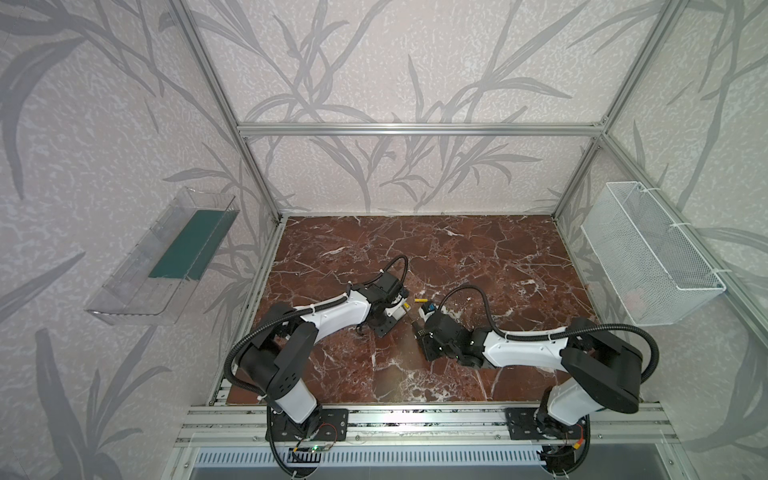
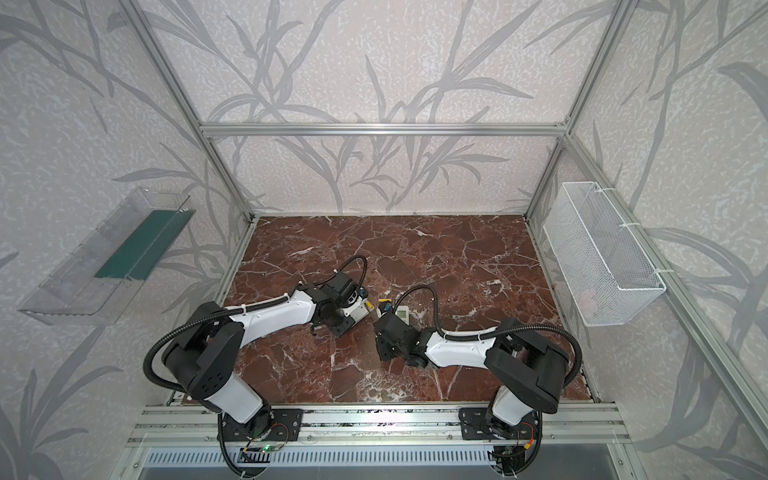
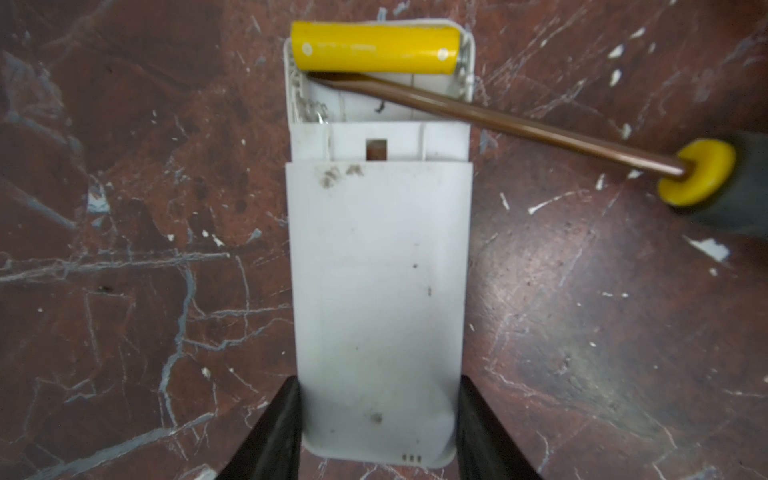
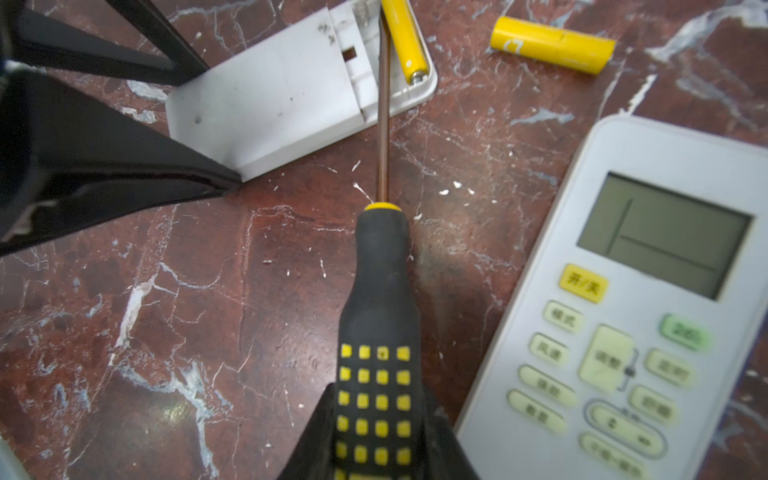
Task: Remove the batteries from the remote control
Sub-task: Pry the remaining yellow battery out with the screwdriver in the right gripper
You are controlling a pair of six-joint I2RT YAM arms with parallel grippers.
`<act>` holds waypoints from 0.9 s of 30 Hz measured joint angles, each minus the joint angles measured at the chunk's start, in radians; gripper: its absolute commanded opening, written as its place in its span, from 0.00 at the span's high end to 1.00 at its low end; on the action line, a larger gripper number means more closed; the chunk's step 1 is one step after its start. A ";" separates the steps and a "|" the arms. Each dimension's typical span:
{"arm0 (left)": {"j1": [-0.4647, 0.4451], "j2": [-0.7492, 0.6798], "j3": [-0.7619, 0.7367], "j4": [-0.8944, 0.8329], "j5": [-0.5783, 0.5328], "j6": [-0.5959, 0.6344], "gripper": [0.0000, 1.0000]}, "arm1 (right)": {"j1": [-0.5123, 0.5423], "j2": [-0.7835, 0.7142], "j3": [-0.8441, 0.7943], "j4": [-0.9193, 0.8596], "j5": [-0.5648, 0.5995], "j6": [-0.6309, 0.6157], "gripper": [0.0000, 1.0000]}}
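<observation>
Clamping the white remote [image 3: 378,270] face-down in the left gripper [image 3: 379,380]; clenching the screwdriver [image 4: 380,291] handle in the right gripper [image 4: 376,432]. Levering, apparently, at the seated battery [image 1: 408,307], crosswise at the remote's far end, about 11 o'clock from that gripper in a top view, with a loose battery [image 4: 550,45] nearby
</observation>
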 measured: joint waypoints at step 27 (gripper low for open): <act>0.000 0.019 0.029 -0.054 0.020 -0.024 0.55 | 0.037 -0.014 -0.013 -0.005 0.056 -0.008 1.00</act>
